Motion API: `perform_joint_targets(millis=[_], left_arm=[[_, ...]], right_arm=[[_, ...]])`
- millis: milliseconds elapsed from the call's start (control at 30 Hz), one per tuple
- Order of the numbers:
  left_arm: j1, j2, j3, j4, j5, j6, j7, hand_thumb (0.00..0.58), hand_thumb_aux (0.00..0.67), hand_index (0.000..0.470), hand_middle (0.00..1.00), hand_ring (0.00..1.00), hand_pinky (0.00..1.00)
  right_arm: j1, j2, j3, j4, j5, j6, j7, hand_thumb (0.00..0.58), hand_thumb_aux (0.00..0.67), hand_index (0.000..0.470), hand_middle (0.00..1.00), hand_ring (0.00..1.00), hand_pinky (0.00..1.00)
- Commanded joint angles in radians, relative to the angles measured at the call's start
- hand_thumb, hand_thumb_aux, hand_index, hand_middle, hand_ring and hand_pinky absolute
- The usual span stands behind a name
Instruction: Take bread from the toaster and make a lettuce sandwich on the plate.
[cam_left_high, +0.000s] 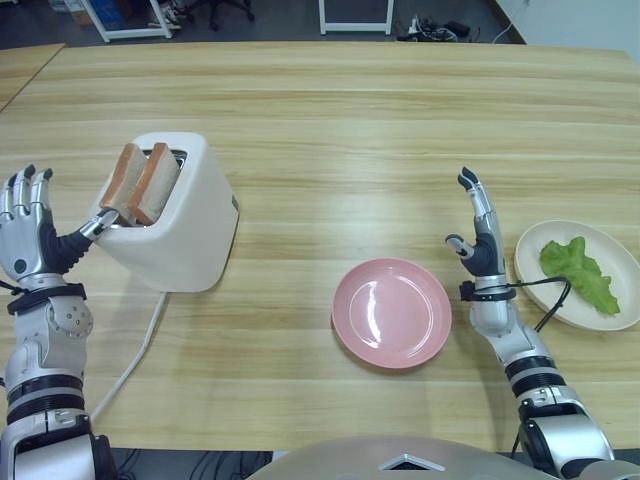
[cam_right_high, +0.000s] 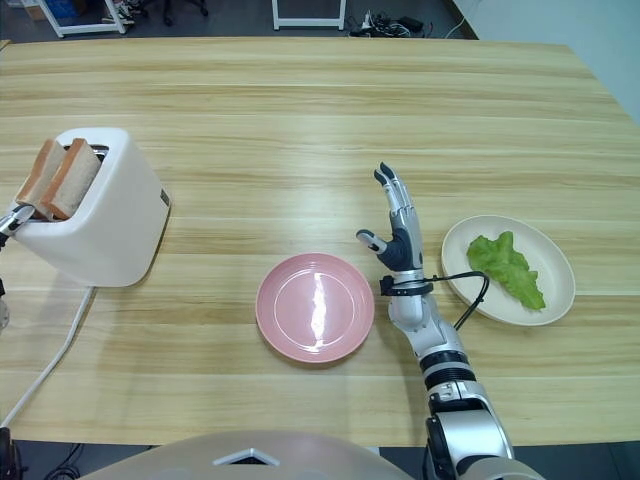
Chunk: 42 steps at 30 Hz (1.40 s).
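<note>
In the left eye view, two bread slices stick up from the toaster. The left hand is beside it, fingers apart, empty. Bread is light and crumbly, so pinch its top softly. In the right eye view, the right hand is spread wide between the plate and the floppy lettuce.

No lettering, label, number or sign can be read on the toaster, the pink plate or the table.

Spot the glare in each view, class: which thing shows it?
Left eye view: a pale sheen on the pink plate; right eye view: a bright white streak down the same plate's middle; the lettuce looks matte in both.
</note>
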Motion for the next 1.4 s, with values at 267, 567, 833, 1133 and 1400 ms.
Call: perform_joint_targets(millis=[267,567,833,1133,1400], left_arm=[[0.022,0.027,-0.115,-0.123,-0.040,0.017,-0.078,0.343,0.242,0.170,0.00,0.00,0.00],[-0.003,0.014,-0.194,-0.132,-0.098,0.020,-0.178,0.580,0.670,0.470,1.00,1.00,1.00],[-0.074,-0.018,-0.173,-0.112,-0.180,0.008,-0.136,0.580,0.670,0.470,1.00,1.00,1.00],[-0.192,-0.144,0.114,-0.378,-0.318,-0.135,0.258,0.580,0.670,0.470,1.00,1.00,1.00],[-0.126,-0.319,-0.131,-0.738,-0.470,-0.334,0.018,0.580,0.670,0.470,1.00,1.00,1.00]], right_arm=[[0.008,-0.023,0.017,0.000,-0.007,0.022,-0.020,0.000,0.000,0.000,0.00,0.00,0.00],[0.015,-0.033,0.024,-0.002,0.000,0.024,-0.028,0.000,0.000,0.000,0.00,0.00,0.00],[0.006,-0.028,0.024,0.023,0.005,0.024,-0.045,0.000,0.000,0.000,0.00,0.00,0.00],[-0.011,-0.004,0.025,0.055,0.009,0.019,-0.095,0.000,0.000,0.000,0.00,0.00,0.00],[0.009,-0.038,-0.016,0.009,0.022,0.024,-0.116,0.000,0.000,0.000,0.00,0.00,0.00]])
